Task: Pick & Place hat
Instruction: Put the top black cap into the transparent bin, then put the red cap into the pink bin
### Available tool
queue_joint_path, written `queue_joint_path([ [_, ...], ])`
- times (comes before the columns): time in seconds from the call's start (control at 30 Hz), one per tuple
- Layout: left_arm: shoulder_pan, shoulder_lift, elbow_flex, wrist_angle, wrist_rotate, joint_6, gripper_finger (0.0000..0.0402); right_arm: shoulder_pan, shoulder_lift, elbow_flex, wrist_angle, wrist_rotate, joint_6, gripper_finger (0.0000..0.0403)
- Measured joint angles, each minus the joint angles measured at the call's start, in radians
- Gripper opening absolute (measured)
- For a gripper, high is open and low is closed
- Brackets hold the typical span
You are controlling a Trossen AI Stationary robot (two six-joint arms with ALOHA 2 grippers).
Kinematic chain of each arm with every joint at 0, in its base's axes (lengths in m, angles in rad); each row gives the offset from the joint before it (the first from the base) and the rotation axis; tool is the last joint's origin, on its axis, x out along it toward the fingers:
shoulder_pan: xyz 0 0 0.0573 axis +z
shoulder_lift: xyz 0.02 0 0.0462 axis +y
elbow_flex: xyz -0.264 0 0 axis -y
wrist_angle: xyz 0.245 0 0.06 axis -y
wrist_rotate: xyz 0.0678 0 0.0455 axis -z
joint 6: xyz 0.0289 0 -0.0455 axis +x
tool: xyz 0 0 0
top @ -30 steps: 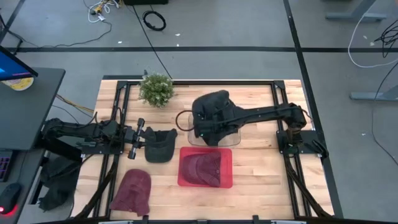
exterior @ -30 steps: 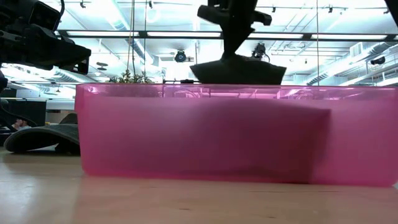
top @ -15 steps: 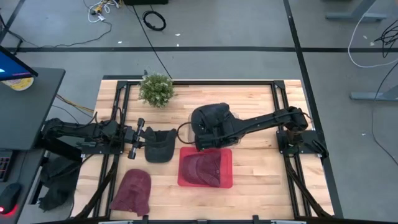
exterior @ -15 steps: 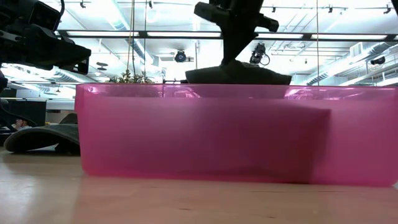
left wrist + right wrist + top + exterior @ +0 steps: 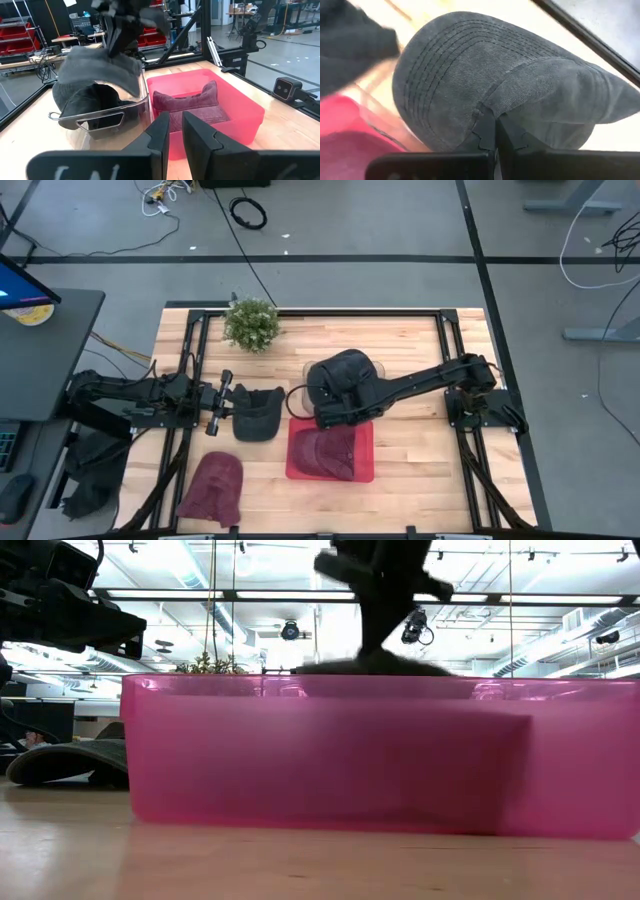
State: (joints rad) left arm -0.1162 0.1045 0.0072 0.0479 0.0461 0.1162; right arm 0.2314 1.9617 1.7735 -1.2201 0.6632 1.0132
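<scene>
My right gripper (image 5: 330, 402) is shut on a dark grey cap (image 5: 343, 372) and hangs over a clear container (image 5: 100, 119) beside the pink bin (image 5: 364, 465). The low view shows that cap (image 5: 370, 665) just behind the bin's rim (image 5: 330, 685). A maroon hat (image 5: 325, 448) lies inside the bin. My left gripper (image 5: 222, 395) waits slightly open at the table's left, beside a black cap (image 5: 258, 413) lying on the wood. Another maroon hat (image 5: 213, 488) rests near the front-left corner. My right gripper pinches the grey cap between its two fingers (image 5: 487, 131) at the seam where the stitched brim meets the crown (image 5: 485, 111). The fingers come from above, pointing down. The cap is lifted clear and hangs below them, with its brim (image 5: 435, 65) spreading to one side.
A potted plant (image 5: 250, 323) stands at the far-left part of the table. Black frame rails (image 5: 195, 360) run along both sides. Bare wood (image 5: 430, 450) lies to the right of the pink bin.
My right gripper has carried the grey cap toward the table's near edge and downward, from above the clear container toward the pink bin. In the low view the cap has sunk to the level of the bin's rim. The left arm has kept still.
</scene>
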Motion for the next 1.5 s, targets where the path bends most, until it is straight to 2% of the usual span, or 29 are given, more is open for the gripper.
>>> queue_joint_path([
  [0.2,0.0,0.0,0.0,0.0,0.0,0.0,0.0055,-0.023,0.001,-0.156,0.053,-0.026,-0.037,0.0],
  [0.4,0.0,0.0,0.0,0.0,0.0,0.0,0.0055,-0.063,-0.001,-0.285,0.216,-0.17,-0.025,0.0005],
  [0.5,0.0,0.0,0.0,0.0,0.0,0.0,0.0055,-0.08,-0.007,-0.311,0.301,-0.222,-0.025,0.0006],
  [0.73,0.0,0.0,0.0,0.0,0.0,0.0,0.0055,-0.081,-0.005,-0.318,0.329,-0.241,0.001,0.0014],
  [1.0,0.0,0.0,0.0,0.0,0.0,0.0,0.0055,-0.08,-0.013,-0.322,0.325,-0.219,-0.001,0.006],
  [1.3,0.0,0.0,0.0,0.0,0.0,0.0,0.0055,-0.079,-0.125,-0.324,0.331,-0.253,-0.084,0.0132],
  [1.43,0.0,0.0,0.0,0.0,0.0,0.0,0.0055,-0.08,-0.186,-0.324,0.33,-0.326,-0.094,0.015],
  [1.5,0.0,0.0,0.0,0.0,0.0,0.0,0.0055,-0.08,-0.218,-0.324,0.328,-0.382,-0.165,0.0156],
])
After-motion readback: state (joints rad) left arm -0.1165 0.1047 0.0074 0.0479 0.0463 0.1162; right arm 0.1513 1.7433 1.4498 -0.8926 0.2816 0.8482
